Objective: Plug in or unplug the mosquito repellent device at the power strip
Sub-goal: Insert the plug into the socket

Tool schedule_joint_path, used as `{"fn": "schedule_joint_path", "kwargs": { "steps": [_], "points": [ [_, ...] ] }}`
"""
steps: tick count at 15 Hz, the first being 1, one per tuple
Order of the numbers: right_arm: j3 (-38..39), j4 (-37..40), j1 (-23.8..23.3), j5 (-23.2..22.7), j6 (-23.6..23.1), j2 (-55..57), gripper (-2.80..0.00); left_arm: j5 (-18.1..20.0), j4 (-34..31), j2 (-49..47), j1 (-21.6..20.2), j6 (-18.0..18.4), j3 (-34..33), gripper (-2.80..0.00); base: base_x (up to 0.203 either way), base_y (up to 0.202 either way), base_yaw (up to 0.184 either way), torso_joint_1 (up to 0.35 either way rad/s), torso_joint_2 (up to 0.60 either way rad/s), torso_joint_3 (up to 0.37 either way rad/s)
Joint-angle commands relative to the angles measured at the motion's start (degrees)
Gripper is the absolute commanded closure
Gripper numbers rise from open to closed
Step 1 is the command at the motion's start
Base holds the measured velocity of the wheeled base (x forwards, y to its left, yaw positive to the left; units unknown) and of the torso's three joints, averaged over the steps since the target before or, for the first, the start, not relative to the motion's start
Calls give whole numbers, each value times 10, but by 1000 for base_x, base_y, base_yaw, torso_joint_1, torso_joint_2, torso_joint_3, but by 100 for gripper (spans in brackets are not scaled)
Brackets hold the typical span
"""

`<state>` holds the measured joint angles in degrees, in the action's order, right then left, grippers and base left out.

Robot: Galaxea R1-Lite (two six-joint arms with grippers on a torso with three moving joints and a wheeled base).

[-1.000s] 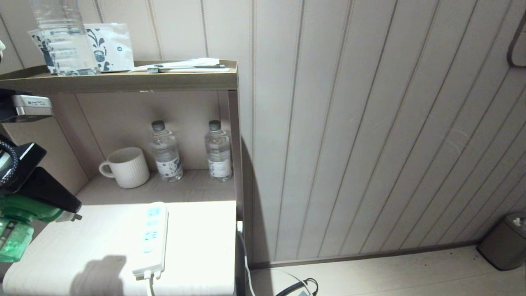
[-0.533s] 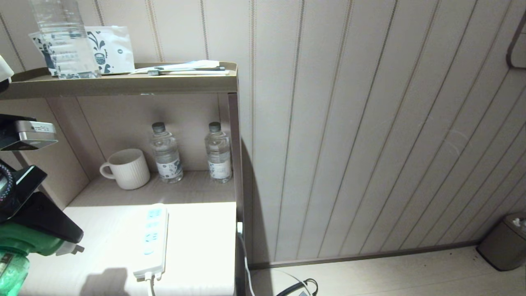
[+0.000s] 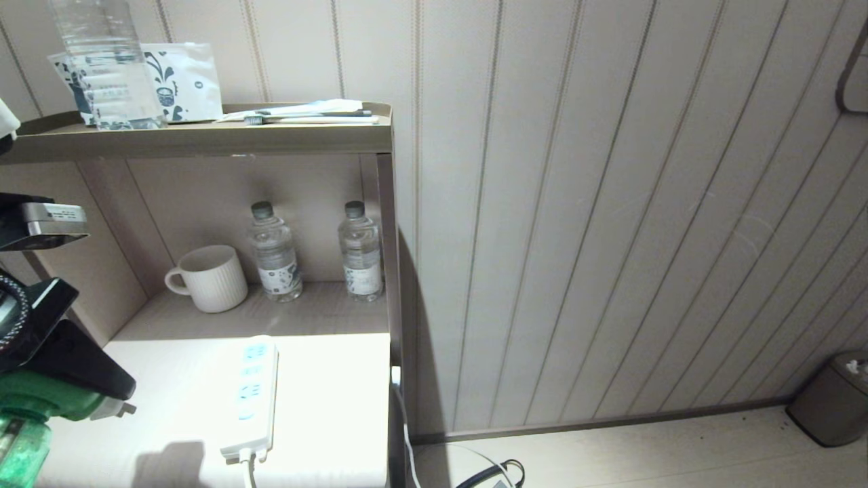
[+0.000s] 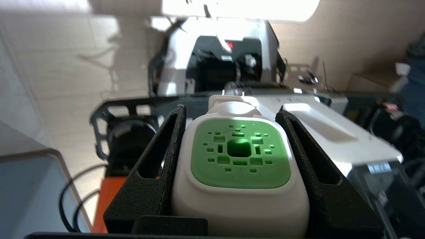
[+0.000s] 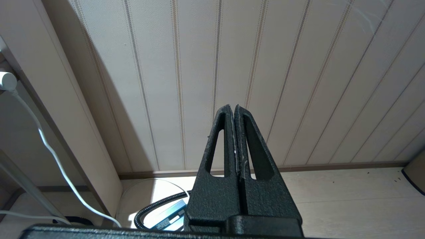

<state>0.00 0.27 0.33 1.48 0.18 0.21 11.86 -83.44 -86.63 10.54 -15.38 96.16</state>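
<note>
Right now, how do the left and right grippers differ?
The left gripper has its fingers spread around the mosquito repellent device, gripping its white body; the right gripper has its fingers pressed together on nothing. The left is by the tabletop; the right faces the wall. Both have black fingers.

The mosquito repellent device is cut off by the head view's left edge, its green bottle only partly visible below the black fingers.

1. Your head view now is almost the same as a second ago; the furniture has not moved.
2. Your left gripper, clamped on the mosquito repellent device, has shifted a little near the tabletop.
</note>
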Motion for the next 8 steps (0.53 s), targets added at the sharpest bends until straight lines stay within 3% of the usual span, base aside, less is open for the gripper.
{"fn": "schedule_joint_path", "kwargs": {
  "steps": [1, 5, 8],
  "points": [
    [0, 0, 1, 0, 0, 0, 0, -14, 17, -34, 4, -2, 0, 0, 0, 0, 0, 0, 0, 0],
    [0, 0, 0, 0, 0, 0, 0, -84, 82, -114, 12, 2, 63, 0, 0, 0, 0, 0, 0, 0],
    [0, 0, 1, 0, 0, 0, 0, -115, 31, -178, 31, -4, 120, 0, 0, 0, 0, 0, 0, 0]
  ]
}}
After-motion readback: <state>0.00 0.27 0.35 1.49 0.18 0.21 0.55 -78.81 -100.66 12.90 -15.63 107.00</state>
